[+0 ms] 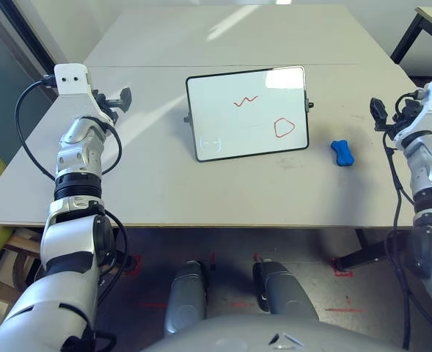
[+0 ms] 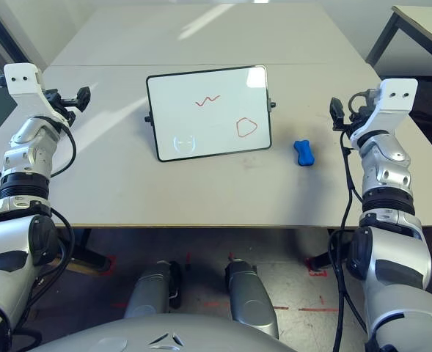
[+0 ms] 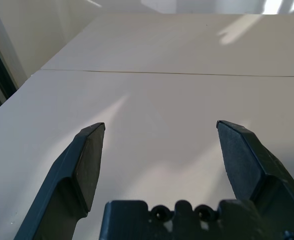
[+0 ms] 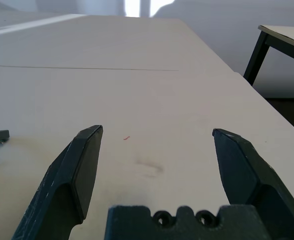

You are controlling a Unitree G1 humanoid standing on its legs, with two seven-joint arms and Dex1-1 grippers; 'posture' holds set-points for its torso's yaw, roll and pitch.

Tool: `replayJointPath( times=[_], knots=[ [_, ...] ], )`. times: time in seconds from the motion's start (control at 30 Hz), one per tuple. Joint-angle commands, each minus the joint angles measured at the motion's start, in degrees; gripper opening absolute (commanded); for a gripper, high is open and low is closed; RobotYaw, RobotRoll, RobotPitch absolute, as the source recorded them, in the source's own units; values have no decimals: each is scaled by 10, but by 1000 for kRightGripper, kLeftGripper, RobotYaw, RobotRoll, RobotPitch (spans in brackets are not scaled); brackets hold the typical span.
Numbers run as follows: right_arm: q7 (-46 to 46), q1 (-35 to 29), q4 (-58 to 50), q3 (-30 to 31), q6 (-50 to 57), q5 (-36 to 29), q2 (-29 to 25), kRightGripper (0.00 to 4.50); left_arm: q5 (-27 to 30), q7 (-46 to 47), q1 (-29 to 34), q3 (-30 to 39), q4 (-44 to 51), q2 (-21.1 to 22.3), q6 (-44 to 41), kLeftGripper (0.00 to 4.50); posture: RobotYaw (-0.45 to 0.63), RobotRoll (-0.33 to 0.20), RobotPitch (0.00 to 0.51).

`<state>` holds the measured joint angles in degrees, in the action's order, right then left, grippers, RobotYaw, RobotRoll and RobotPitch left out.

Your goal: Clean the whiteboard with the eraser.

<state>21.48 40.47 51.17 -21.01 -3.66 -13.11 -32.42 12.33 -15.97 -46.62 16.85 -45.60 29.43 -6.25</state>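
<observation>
Whiteboard (image 1: pixel 246 114) mid-table, long axis left-right, slightly skewed, red scribbles on it. Eraser (image 1: pixel 342 152) just right of whiteboard, long axis near-far. Left gripper (image 3: pixel 159 150) & right gripper (image 4: pixel 156 155) jaws apart, holding nothing, well clear of whiteboard.

The whiteboard (image 1: pixel 246 114) is glossy white in a thin black frame, marked with a red zigzag (image 1: pixel 246 101), a red rounded-triangle outline (image 1: pixel 284 127), and what may be a faint bluish smudge (image 1: pixel 211 143). The eraser (image 1: pixel 342 152) is bright blue. The table (image 1: pixel 164 183) is pale beige.
</observation>
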Motion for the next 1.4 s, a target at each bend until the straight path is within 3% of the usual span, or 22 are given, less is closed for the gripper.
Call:
replayJointPath(
  times=[0.03,0.33,0.53,0.87,1.03,1.2,1.4],
  knots=[
    [-4,-6,-11,-4,5,-7,1,4490,-5,-2,-5,-4,-4,1,2,4500,-149,0,98],
    [-10,-3,-13,-1,10,-6,7,4490,4,-45,15,-12,41,3,-7,4500,-146,0,102],
    [-9,-6,-12,0,11,-5,7,4490,42,-156,75,-39,186,9,-66,4500,-141,0,110],
    [-11,-5,-7,5,18,1,2,4490,152,-365,207,-113,469,65,-227,4500,-141,0,121],
    [-17,-1,-23,30,54,25,-2,4490,146,-408,223,-158,481,71,-238,4500,-155,0,121],
    [-30,0,-92,35,191,14,-9,4490,120,-428,208,-197,457,67,-214,4500,-176,0,121],
    [3,16,-259,97,534,16,-81,4490,99,-442,193,-222,430,59,-190,4500,-211,0,120]
  ],
)
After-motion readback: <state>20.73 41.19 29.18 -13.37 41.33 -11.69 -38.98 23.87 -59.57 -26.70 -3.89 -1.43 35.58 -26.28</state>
